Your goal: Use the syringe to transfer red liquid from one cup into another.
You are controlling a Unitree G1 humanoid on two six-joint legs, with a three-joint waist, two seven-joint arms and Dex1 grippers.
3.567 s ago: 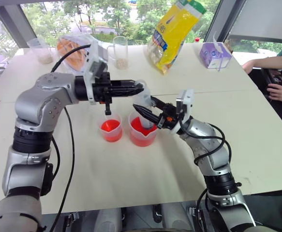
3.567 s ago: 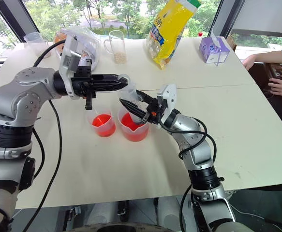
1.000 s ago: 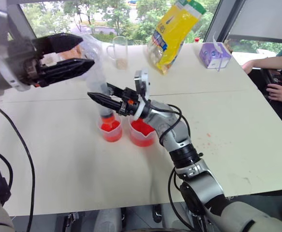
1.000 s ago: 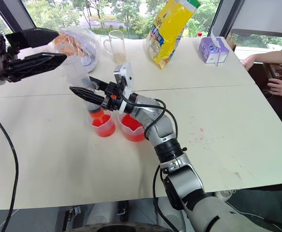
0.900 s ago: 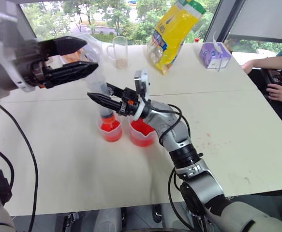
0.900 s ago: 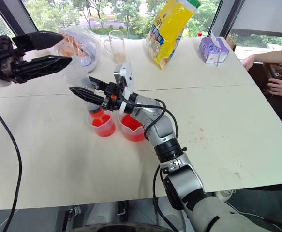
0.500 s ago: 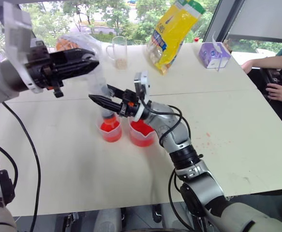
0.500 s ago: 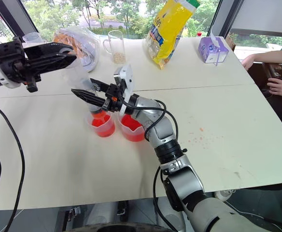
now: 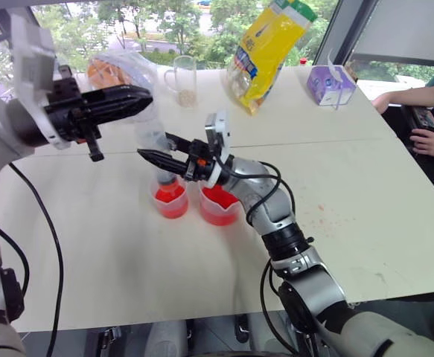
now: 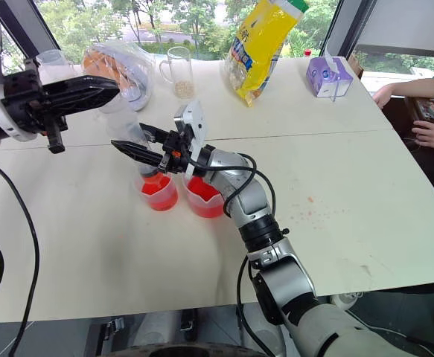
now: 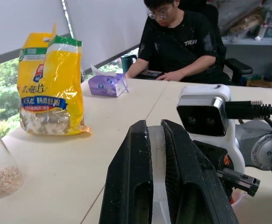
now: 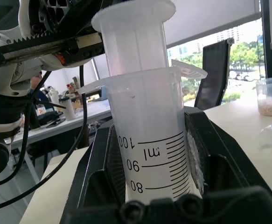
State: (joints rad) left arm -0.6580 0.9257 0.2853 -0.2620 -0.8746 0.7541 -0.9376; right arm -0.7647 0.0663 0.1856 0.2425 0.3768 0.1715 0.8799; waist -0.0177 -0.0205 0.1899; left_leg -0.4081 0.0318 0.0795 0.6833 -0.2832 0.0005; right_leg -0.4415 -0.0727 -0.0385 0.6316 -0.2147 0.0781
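- Over the smaller cup (image 9: 171,199), left gripper (image 9: 144,97) is pinching the syringe (image 9: 154,141) plunger top.
- Right gripper (image 9: 157,151) is clamping the barrel, tip down in that cup.
- Beaker (image 9: 218,204) is holding red liquid (image 9: 217,197); discharge seemingly under way.

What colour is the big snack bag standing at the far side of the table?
Mostly yellow, with a green top and a blue label; the snack bag shows best in the left wrist view.

Head pair looks down over the table (image 9: 395,193) from above — both share it; wrist views sit close, level along their fingers, sharing the syringe (image 12: 145,135).
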